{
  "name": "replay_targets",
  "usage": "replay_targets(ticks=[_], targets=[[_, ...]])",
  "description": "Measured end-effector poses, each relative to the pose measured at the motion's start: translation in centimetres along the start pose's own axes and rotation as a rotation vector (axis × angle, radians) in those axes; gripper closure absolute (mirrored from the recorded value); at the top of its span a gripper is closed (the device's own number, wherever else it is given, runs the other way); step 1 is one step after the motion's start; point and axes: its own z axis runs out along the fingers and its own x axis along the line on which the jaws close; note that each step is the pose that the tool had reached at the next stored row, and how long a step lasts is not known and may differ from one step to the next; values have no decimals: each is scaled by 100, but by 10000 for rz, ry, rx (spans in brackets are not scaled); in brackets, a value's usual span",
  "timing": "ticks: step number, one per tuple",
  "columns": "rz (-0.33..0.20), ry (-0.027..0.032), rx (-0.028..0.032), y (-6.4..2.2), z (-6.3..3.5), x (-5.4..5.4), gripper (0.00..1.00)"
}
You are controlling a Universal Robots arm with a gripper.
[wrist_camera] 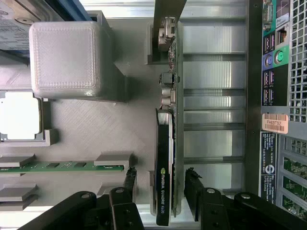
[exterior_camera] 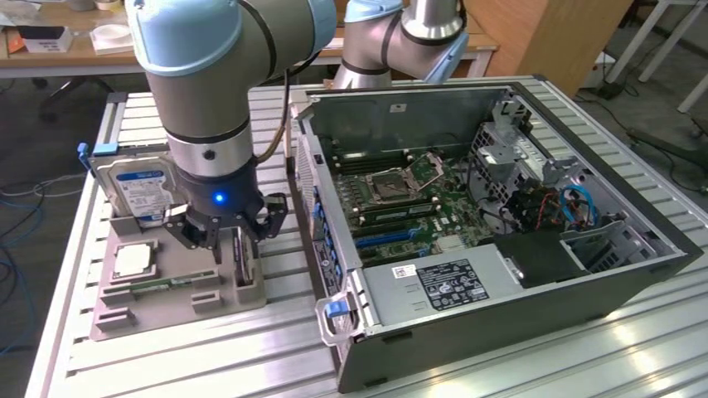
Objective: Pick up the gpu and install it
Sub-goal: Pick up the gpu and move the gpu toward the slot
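My fingers (wrist_camera: pixel 193 182) stand apart, not yet clamped, straddling the thin black-and-green gpu card (wrist_camera: pixel 164 158). It stands on edge in the grey plastic holder (exterior_camera: pixel 133 311), lower left of the exterior view, its long axis running between them.

Black-faced gpu (wrist_camera: pixel 163 184), pale grey tray (wrist_camera: pixel 91 132), blue-and-white-labelled silver hard drive (exterior_camera: pixel 138 191), black gripper (wrist_camera: pixel 160 176), grooved silver table (exterior_camera: pixel 221 361)

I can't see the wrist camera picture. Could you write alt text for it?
A black gpu stands on edge in a slot of a gray holder, with the open gripper straddling it, one finger on each side. A green memory stick lies in the holder on one side of the card, and the computer case stands on the other.
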Motion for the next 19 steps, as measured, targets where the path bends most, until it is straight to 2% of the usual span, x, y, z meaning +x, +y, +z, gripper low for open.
replay_targets(ticks=[13, 19], targets=[[0, -3, -2, 5, 1, -1, 47], [0, -1, -1, 106, 1, 4, 47]])
